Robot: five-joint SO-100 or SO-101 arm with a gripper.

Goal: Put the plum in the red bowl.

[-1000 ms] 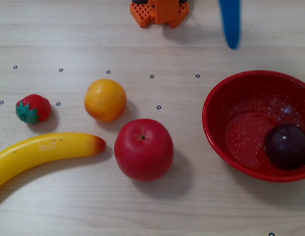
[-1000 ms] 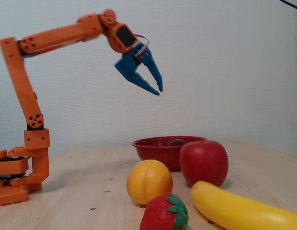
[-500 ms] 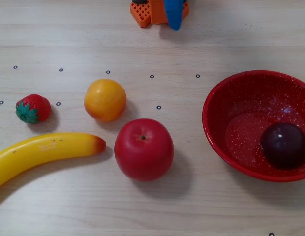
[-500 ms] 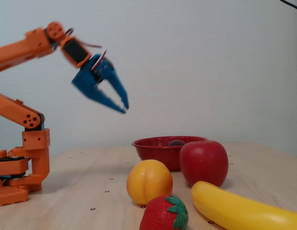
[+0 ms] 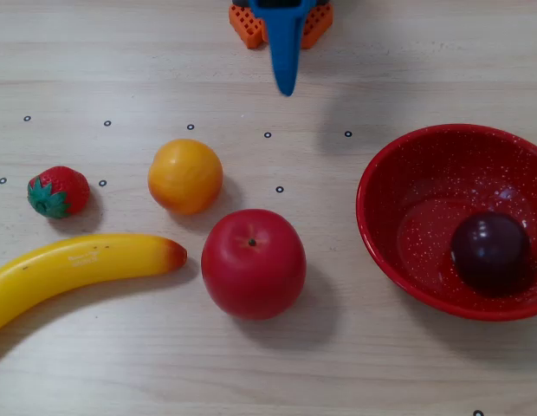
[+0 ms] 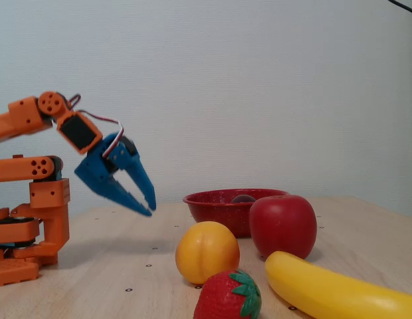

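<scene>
The plum [image 5: 491, 251], dark purple-maroon and glossy, lies inside the red bowl [image 5: 381, 204] at the right in a fixed view from above. In the side fixed view only its top [image 6: 244, 198] shows over the bowl's rim [image 6: 206, 199]. My blue gripper [image 5: 286, 87] is at the top centre, well away from the bowl and up-left of it. From the side, the gripper [image 6: 150, 210] hangs just above the table, left of the bowl. Its fingertips meet and hold nothing.
A red apple [image 5: 253, 263], an orange ball [image 5: 184, 176], a strawberry [image 5: 57, 191] and a banana [image 5: 78, 264] lie left of the bowl. The orange arm base [image 6: 26, 226] stands at the left in the side view.
</scene>
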